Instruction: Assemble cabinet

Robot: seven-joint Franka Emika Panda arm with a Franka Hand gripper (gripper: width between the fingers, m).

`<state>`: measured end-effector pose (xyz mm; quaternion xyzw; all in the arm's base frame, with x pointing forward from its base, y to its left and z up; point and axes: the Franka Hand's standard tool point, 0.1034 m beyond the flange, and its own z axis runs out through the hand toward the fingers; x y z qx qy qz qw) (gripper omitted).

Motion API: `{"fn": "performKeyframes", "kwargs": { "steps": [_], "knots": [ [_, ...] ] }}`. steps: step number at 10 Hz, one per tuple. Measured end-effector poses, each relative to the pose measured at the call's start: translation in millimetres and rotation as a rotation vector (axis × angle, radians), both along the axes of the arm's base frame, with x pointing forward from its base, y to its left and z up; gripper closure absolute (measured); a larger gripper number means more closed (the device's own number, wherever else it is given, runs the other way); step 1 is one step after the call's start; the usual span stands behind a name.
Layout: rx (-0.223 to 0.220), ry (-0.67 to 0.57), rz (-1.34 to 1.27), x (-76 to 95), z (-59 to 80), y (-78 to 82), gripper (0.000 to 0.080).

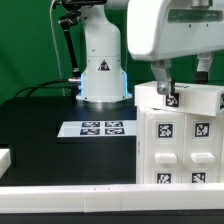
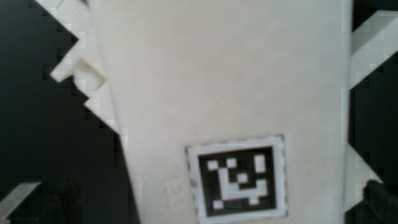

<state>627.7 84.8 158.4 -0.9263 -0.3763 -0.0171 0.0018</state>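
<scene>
The cabinet (image 1: 185, 140), a large white box with recessed tagged panels, stands at the exterior view's right. My gripper (image 1: 182, 84) hangs right over its top edge, one dark finger (image 1: 162, 82) reaching down to a small tag (image 1: 172, 99). In the wrist view a long white panel (image 2: 214, 90) with one tag (image 2: 238, 178) fills the span between my gripper's (image 2: 205, 205) fingers, which show only as dark shapes in the corners (image 2: 377, 195). The jaws stand wide apart, astride the panel, with a dark gap on one side. The fingertips are hidden.
The marker board (image 1: 100, 128) lies on the black table in front of the arm's base (image 1: 103, 75). A small white piece (image 1: 4, 158) sits at the exterior view's left edge. A white rail (image 1: 70, 192) runs along the front.
</scene>
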Motion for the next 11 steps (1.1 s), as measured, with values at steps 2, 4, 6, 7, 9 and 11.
{"fn": "performKeyframes", "kwargs": {
  "steps": [2, 4, 6, 7, 9, 11],
  "knots": [
    [-0.004, 0.005, -0.011, -1.0, -6.8, 0.0, 0.0003],
    [-0.004, 0.0, -0.034, -1.3, -10.0, 0.8, 0.0003],
    [-0.003, 0.001, -0.051, 0.5, -7.7, -1.5, 0.0015],
    [-0.001, 0.001, -0.072, 0.8, -8.0, -5.3, 0.02],
    [-0.002, 0.002, -0.102, 0.8, -8.1, -5.8, 0.0239],
    [0.003, 0.004, -0.257, 0.8, -8.2, -6.3, 0.0238]
  ]
}}
